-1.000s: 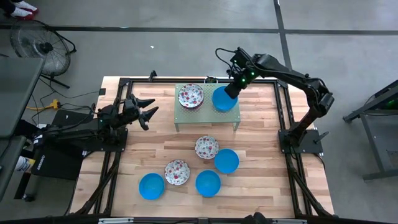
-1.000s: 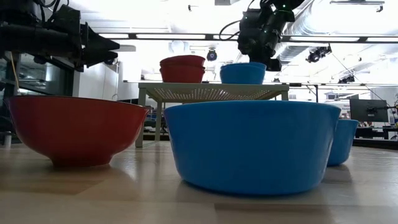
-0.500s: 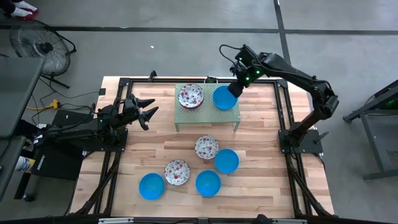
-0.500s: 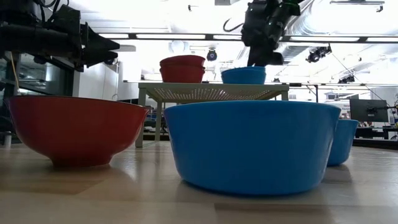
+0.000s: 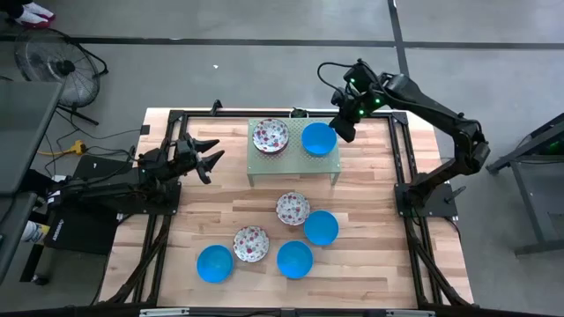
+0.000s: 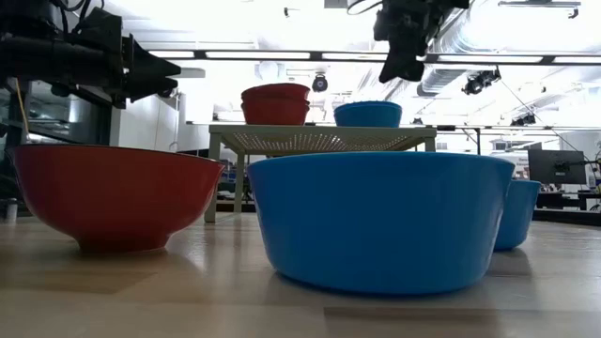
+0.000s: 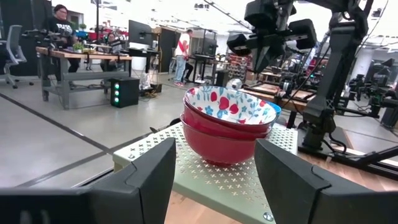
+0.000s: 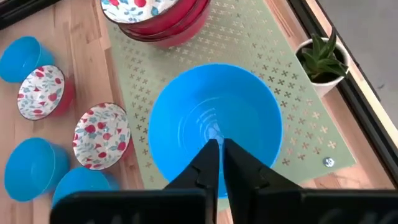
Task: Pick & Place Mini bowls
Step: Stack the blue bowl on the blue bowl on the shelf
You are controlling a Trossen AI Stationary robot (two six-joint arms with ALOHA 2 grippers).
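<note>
Mini bowls sit in two groups. On the green perforated stand (image 5: 293, 161) at the far middle of the table, a blue bowl (image 5: 318, 139) rests alone on the stand's right half, and a stack of floral bowls (image 5: 270, 136) stands on its left half, apart from the blue one; the left wrist view shows that stack as red-walled bowls nested together, the top one patterned inside. On the bare boards nearer the front lie five more: a floral bowl (image 5: 293, 209) just in front of the stand, a blue bowl (image 5: 322, 228) touching or almost touching it, another blue bowl (image 5: 294, 259), a floral bowl (image 5: 251, 244) and a blue bowl at the front left (image 5: 214, 263).

The right gripper (image 5: 343, 129) hangs above the stand's right rear edge, beside the blue bowl and clear of it; its fingers are nearly closed, with only a thin gap between the tips, and hold nothing. The left gripper (image 5: 210, 160) waits over the table's left edge, its fingers spread wide and empty.

The wooden table (image 5: 238, 202) is pale planking in a black frame. A small potted plant (image 8: 323, 59) stands at the rear edge behind the stand. A fan (image 5: 55, 60) stands on the grey floor at far left. Beyond are desks, monitors and people (image 7: 183, 51) standing.
</note>
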